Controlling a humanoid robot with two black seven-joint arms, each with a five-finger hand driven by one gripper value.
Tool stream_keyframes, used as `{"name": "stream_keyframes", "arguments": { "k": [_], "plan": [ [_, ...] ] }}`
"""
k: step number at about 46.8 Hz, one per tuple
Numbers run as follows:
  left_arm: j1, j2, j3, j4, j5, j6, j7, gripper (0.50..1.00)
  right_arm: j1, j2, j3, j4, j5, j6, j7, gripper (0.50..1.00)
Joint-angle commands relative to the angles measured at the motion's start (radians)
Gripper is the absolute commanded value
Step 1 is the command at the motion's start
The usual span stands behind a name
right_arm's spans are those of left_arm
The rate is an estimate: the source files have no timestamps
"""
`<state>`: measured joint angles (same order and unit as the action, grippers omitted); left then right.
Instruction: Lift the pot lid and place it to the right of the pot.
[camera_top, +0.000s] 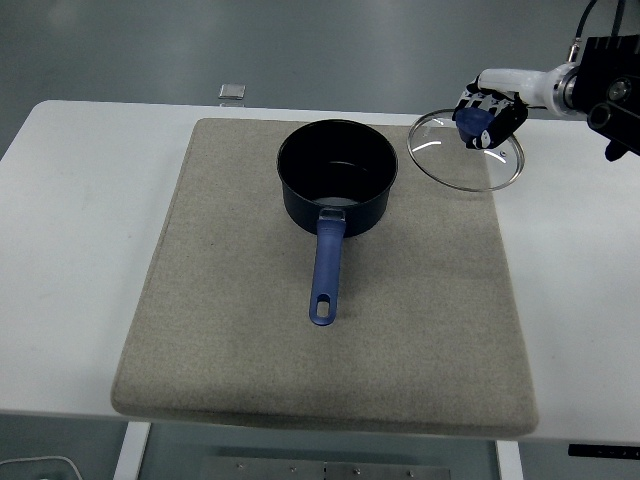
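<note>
The right robot hand (487, 112) is clamped on the blue knob of the glass pot lid (466, 152), holding it tilted to the right of the open pot (336, 186) over the mat's (250, 330) far right corner, so setting it down looks a matter of lowering.

We see right hand (487, 113) gripping glass lid (466, 151) by its knob, right of open pot (337, 187) on grey mat (240, 330).
</note>
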<state>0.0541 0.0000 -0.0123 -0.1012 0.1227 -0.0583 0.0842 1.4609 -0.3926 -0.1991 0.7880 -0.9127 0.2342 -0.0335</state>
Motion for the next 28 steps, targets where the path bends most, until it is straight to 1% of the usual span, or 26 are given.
{"name": "stream_keyframes", "arguments": {
  "k": [1,6,7,11,13,14,18,19,20,21,23,25,28],
  "plan": [
    [0.0,0.0,0.0,0.0,0.0,0.0,-0.001,1.0,-0.022,0.001,-0.002,0.0,0.0,-0.016,0.001,0.5],
    [0.001,0.0,0.0,0.0,0.0,0.0,0.0,1.0,-0.04,0.011,-0.002,0.002,0.0,-0.029,0.001,0.5],
    [0.001,0.0,0.0,0.0,0.0,0.0,0.0,1.0,-0.045,0.012,-0.002,0.002,0.0,-0.033,0.001,0.508],
    [0.0,0.0,0.0,0.0,0.0,0.0,0.0,1.0,-0.062,0.018,-0.003,0.002,0.002,-0.055,0.001,0.588],
    [0.0,0.0,0.0,0.0,0.0,0.0,0.0,1.0,-0.07,0.02,-0.003,0.002,0.003,-0.059,0.001,0.621],
    [0.0,0.0,0.0,0.0,0.0,0.0,-0.001,1.0,-0.073,0.02,-0.002,0.002,0.005,-0.059,0.001,0.645],
    [0.0,0.0,0.0,0.0,0.0,0.0,-0.001,1.0,-0.085,0.02,-0.002,0.003,0.005,-0.061,0.001,0.776],
    [0.001,0.0,0.0,0.0,0.0,0.0,0.0,1.0,-0.086,0.02,-0.002,0.003,0.005,-0.061,0.003,0.817],
    [0.0,0.0,0.0,0.0,0.0,0.0,0.0,1.0,-0.088,0.02,-0.002,0.003,0.003,-0.061,0.003,0.844],
    [0.0,0.0,0.0,0.0,0.0,0.0,0.0,1.0,-0.09,0.02,-0.002,0.002,0.006,-0.059,0.001,0.858],
    [0.001,0.0,0.0,0.0,0.0,0.0,0.0,1.0,-0.09,0.02,0.0,0.003,0.009,-0.058,0.001,0.864],
    [0.0,0.0,0.0,0.0,0.0,0.0,0.0,1.0,-0.09,0.02,0.001,0.003,0.012,-0.058,0.001,0.895],
    [0.0,0.0,0.0,0.0,0.0,0.0,0.0,1.0,-0.088,0.02,0.004,0.003,0.017,-0.055,0.001,0.901]
  ]
}}
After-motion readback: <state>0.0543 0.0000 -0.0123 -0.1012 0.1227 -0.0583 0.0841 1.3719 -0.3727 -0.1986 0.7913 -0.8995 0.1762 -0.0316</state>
